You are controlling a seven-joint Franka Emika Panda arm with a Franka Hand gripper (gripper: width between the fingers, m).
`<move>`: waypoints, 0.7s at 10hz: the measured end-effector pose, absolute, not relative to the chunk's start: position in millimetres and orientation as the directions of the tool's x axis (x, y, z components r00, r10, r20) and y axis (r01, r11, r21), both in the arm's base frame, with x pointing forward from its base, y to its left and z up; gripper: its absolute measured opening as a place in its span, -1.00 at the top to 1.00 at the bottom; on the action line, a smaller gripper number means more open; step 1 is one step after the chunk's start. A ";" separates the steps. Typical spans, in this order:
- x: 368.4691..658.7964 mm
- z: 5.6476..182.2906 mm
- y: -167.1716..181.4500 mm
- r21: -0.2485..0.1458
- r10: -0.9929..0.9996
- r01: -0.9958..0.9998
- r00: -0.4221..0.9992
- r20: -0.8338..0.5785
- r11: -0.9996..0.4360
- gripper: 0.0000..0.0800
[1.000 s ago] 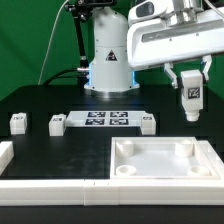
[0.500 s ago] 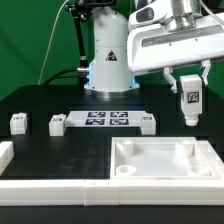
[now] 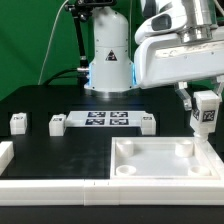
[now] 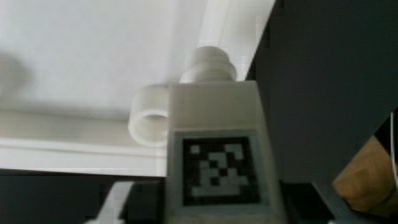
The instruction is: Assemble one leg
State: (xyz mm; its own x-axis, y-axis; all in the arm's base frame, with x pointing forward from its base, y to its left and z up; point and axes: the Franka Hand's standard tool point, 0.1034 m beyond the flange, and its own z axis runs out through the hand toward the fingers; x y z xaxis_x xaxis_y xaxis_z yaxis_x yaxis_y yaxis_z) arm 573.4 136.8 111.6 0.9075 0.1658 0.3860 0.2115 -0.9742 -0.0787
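Over the corner of the large white square tray-like piece (image 3: 150, 172) that lies farthest back on the exterior view's right, the two-finger gripper (image 3: 203, 103) hangs with its fingers drawn in on the small white plastic block leg (image 3: 206, 113), holding it clear of the black table (image 3: 60, 150). The leg stands upright in the grip, its long axis vertical and its upper end between the fingers. Its black-and-white square marker tag (image 3: 208, 116) faces the exterior camera. In the wrist view the same leg (image 4: 217, 125) runs lengthwise away from the camera, tag (image 4: 222, 172) in full sight. A short rounded white peg (image 4: 208, 66) sticks out of the end farthest from the gripper and points down toward the pale surface of the tray (image 4: 89, 60). A hollow round white socket of the tray shows just beside the block; whether they touch cannot be told. Three more small white tagged blocks stand on the table well apart from the held one: one (image 3: 17, 122) far to the exterior view's left, a second (image 3: 56, 124) just beside the marker board (image 3: 104, 120), and a third (image 3: 146, 123) at the board's other end. A long white rail (image 3: 50, 185) lies along the front edge of the table.
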 end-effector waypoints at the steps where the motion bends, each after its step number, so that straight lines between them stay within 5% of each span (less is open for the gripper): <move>1: 573.3 111.3 136.8 -0.079 0.166 0.211 0.908 0.385 -0.974 0.27; 4: 573.3 109.7 135.8 -0.079 0.165 0.210 0.909 0.383 -0.974 0.27; 7: 606.1 101.5 124.8 -0.060 0.192 0.237 0.890 0.413 -0.970 0.27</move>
